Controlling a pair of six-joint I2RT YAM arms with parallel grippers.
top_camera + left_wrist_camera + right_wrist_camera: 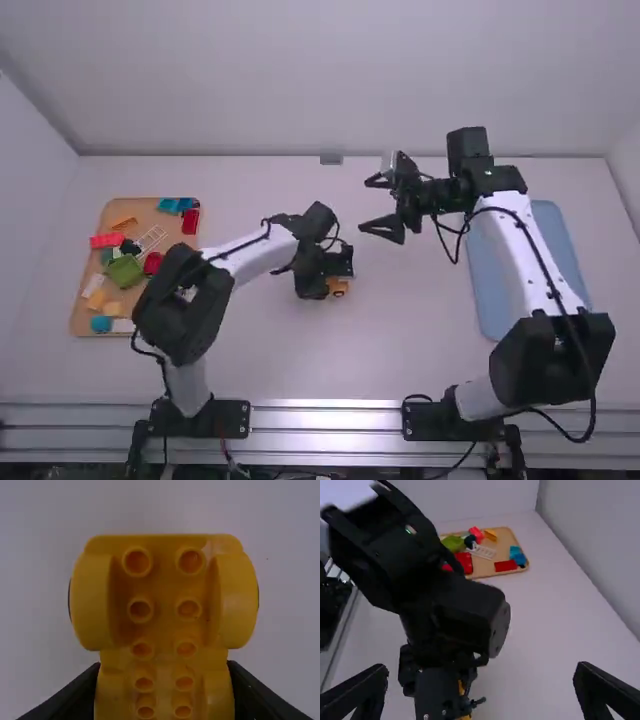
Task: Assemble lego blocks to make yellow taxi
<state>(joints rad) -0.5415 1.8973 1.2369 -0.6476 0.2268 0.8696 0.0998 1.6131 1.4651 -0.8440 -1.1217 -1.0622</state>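
The yellow plastic block taxi (162, 595) is pinched by the fingers of the black left gripper (164, 666), near the high view's middle — repositioning between joins, seemingly. The right gripper (481, 671) has its fingers spread; next, careful setting down is probably required.
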